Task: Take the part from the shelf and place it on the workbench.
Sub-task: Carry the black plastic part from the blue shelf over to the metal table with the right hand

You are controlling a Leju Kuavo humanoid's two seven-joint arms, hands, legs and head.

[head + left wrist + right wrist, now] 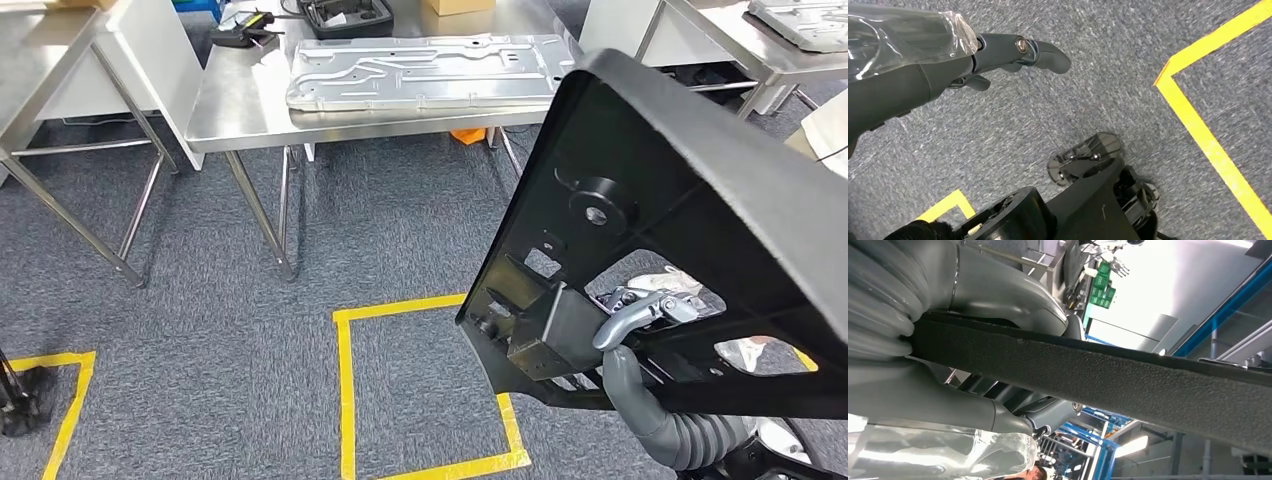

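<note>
A large black moulded part [690, 200] with cut-outs and a round boss fills the right of the head view, tilted up on edge. My right hand [640, 318] grips it from below, near a boxy block on its lower edge. In the right wrist view the fingers [998, 290] wrap over the part's rough black rim [1128, 382]. The steel workbench [240, 110] stands ahead across the carpet, with a silver stamped panel [430, 70] lying on it. My left hand [1013, 55] hangs over the grey carpet and holds nothing, its fingers apart.
A yellow tape square [345, 400] marks the carpet between me and the workbench. Another steel table [40, 50] stands at the left and one more [720, 40] at the right. A black case [345, 15] and a black tool [245, 30] sit at the workbench's far edge.
</note>
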